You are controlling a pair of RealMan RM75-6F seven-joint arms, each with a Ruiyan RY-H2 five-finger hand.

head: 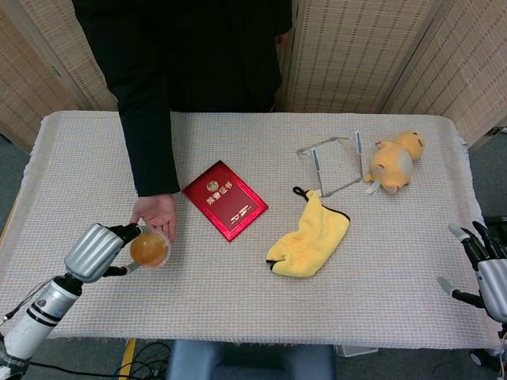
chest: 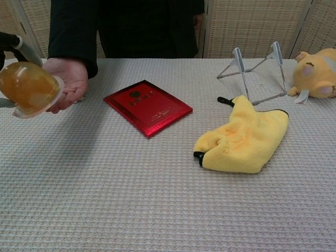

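A clear plastic cup of amber jelly (head: 150, 250) is held in the fingers of the left hand (head: 97, 252), lifted off the cloth-covered worktop (head: 238, 317) near its front left corner. In the chest view the cup (chest: 29, 89) is seen tipped on its side at the far left, with only the dark fingertips (chest: 11, 41) of that hand showing above it. Just beside the cup, a person's bare open palm (head: 157, 215) is stretched out, and whether it touches the cup cannot be told.

The right hand (head: 485, 267) is kept at the front right edge of the worktop, its fingers spread and nothing held in them.

A red booklet with gold lettering (head: 225, 199) lies flat left of the middle of the worktop, just to the right of the person's palm. A crumpled yellow cloth with black trim (head: 309, 238) lies right of the middle, toward the front. Behind it, a bent silver wire stand (head: 337, 164) is set toward the back edge. A yellow plush toy (head: 394, 161) lies beside the stand, near the back right corner.
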